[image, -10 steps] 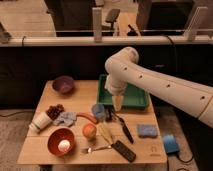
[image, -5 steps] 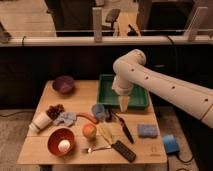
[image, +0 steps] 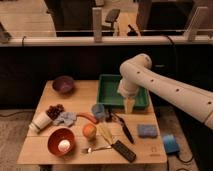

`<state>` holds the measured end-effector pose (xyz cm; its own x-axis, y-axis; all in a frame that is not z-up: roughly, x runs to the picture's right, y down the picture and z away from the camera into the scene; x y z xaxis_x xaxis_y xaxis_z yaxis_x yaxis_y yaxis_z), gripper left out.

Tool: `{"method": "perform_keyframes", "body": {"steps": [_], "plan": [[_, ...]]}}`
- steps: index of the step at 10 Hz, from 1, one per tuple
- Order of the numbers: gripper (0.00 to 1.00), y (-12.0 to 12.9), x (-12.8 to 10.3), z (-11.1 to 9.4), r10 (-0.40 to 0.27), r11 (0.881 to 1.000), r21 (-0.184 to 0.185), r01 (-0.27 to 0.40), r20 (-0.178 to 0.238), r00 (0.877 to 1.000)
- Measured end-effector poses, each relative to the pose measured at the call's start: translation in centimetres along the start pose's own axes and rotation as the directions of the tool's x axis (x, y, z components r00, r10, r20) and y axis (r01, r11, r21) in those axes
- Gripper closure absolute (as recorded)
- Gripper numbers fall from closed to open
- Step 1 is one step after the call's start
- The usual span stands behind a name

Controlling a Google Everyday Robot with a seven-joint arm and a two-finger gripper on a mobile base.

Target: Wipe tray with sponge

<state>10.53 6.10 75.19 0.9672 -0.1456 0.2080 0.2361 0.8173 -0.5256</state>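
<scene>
A green tray [image: 111, 82] sits at the back right of the wooden table [image: 40, 145]. My gripper [image: 129, 104] hangs from the white arm [image: 165, 90] over the tray's front right part and is open and empty, pointing down. A blue sponge-like pad [image: 147, 130] lies on the table in front of the tray, to the right.
On the table are a purple bowl [image: 63, 84], a red bowl with a white ball [image: 61, 141], an orange [image: 89, 131], a blue cup [image: 98, 111], a white cup [image: 40, 122], grapes [image: 55, 110], a knife [image: 123, 127], a remote [image: 123, 150]. A blue object [image: 170, 143] lies beyond the table's right edge.
The arm and gripper have moved to the right and a little down, from the tray's front left edge to over its front right part.
</scene>
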Motion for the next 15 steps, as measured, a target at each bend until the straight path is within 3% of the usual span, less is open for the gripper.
{"method": "perform_keyframes", "body": {"steps": [8, 15], "plan": [[0.2, 3.7, 3.8, 1.4, 0.065, 0.998, -0.02, -0.064, 0.004, 0.998], [0.2, 7.0, 5.4, 3.3, 0.092, 0.995, -0.037, -0.091, 0.025, 0.995]]}}
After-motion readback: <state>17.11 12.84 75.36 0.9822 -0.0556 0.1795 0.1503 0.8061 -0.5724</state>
